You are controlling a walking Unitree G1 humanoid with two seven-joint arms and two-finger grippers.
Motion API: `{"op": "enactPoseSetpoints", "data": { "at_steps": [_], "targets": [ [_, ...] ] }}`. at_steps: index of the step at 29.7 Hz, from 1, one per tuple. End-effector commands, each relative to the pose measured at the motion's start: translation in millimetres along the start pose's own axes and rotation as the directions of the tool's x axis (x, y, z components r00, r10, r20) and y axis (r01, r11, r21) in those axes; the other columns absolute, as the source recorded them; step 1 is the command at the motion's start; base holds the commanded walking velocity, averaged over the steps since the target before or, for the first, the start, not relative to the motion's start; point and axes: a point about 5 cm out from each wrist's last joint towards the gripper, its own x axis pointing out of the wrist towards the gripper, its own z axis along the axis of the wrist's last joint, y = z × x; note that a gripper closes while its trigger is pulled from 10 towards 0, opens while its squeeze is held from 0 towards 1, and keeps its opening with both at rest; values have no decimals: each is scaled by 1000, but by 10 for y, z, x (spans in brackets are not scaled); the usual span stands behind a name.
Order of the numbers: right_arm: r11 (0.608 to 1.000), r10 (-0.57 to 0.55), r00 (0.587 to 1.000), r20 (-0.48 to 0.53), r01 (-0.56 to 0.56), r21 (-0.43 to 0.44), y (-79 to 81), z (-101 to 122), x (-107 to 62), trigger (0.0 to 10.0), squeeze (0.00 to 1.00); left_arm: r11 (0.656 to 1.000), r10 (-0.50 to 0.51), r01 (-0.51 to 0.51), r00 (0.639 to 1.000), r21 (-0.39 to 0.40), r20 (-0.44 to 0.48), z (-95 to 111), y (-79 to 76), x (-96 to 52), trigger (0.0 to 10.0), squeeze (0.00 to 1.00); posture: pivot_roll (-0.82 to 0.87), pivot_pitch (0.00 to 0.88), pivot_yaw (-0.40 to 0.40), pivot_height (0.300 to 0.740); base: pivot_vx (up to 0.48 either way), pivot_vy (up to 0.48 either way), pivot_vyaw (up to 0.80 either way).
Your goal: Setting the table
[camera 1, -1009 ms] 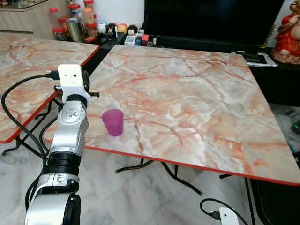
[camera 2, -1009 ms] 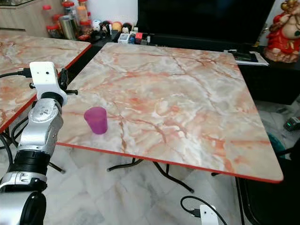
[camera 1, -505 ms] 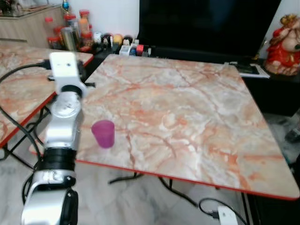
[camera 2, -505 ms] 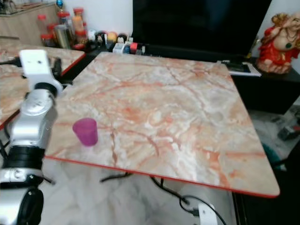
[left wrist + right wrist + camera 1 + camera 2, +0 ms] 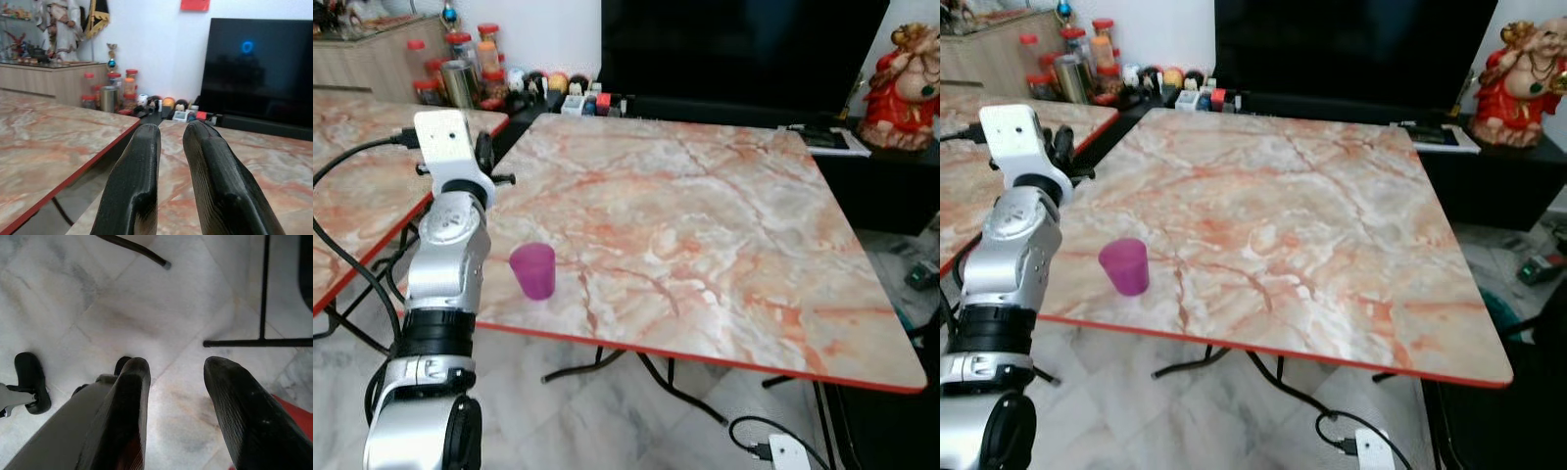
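Mostly, what had changed over the last second was the viewpoint: the whole scene slid sideways and tilted between the earlier pictures and this one, so the head camera had moved, not the things. The purple cup (image 5: 532,270) kept its place, upright near the front left corner of the marble-patterned table (image 5: 724,225), close to the red front edge, with nothing else laid on that top. The left gripper (image 5: 170,147) stayed raised above the table's left side, well up from the cup and apart from it; its two black fingers (image 5: 139,161) were nearly pressed together, only a narrow slit between them, and they pinched nothing. The right gripper (image 5: 176,382) hung low, pointing at the pale tiled floor (image 5: 98,293), its fingers spread with floor visible between them, and empty too.

I judged from this that the cup had been set down and let go, so one item of the table setting was done, and the robot seemed to be turning off for the next piece.

As for writing, none could be read. The red-capped jars (image 5: 460,59) and small items along the dark cabinet were too small and blurred for any label, and the dark screen (image 5: 259,63) carried only a faint blue ring of light, no letters
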Motion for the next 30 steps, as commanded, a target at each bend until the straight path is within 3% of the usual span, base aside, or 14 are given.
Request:
{"op": "enactPoseSetpoints", "data": {
  "at_steps": [1,19,30],
  "targets": [
    [1000,-4,1000,3,4,1,-21,23,0,10000,0,1000,-6,6,1000,4,19,86,-19,7,10000,0,33,0,-33,740,289,0,0],
    [1000,0,1000,2,0,-1,-13,25,1,10000,0,999,-28,27,998,19,52,215,-59,20,10000,0,34,0,-31,740,285,0,0],
    [1000,5,1000,1,-5,-2,-10,26,1,10000,0,997,-82,83,994,-1,68,310,-136,24,10000,0,33,0,-31,740,0,0,0]
  ]
}}
